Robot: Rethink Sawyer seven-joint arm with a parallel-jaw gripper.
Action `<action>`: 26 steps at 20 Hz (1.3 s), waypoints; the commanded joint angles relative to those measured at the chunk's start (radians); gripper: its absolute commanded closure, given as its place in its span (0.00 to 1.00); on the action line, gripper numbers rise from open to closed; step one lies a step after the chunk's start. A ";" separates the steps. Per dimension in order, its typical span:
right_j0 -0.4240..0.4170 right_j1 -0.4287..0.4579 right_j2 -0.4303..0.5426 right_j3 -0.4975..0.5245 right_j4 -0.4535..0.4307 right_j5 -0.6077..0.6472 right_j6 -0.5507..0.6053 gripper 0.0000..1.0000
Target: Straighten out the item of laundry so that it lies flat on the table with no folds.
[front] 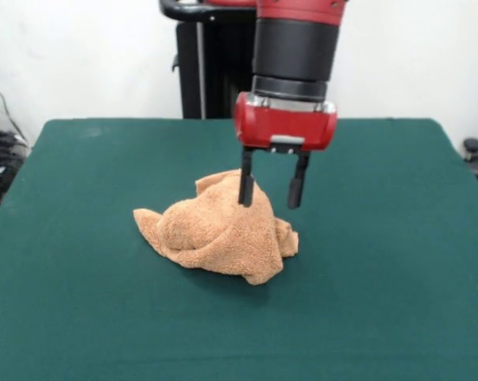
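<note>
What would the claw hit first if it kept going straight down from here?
Probably the crumpled towel: the open claw points down over its upper right part. One finger overlaps the cloth, the other hangs over the green table, though depth is unclear.

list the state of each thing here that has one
towel: crumpled in a heap on the table, not flat
gripper: open, fingers pointing down over the heap's top right part
table: green cover lies smooth, only the towel on it
</note>
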 commanded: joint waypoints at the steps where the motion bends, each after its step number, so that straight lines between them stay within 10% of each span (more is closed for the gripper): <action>1: -0.042 0.069 0.069 0.030 -0.017 0.080 0.085 0.00; 26: -0.057 0.043 0.111 0.126 0.000 0.302 0.058 0.00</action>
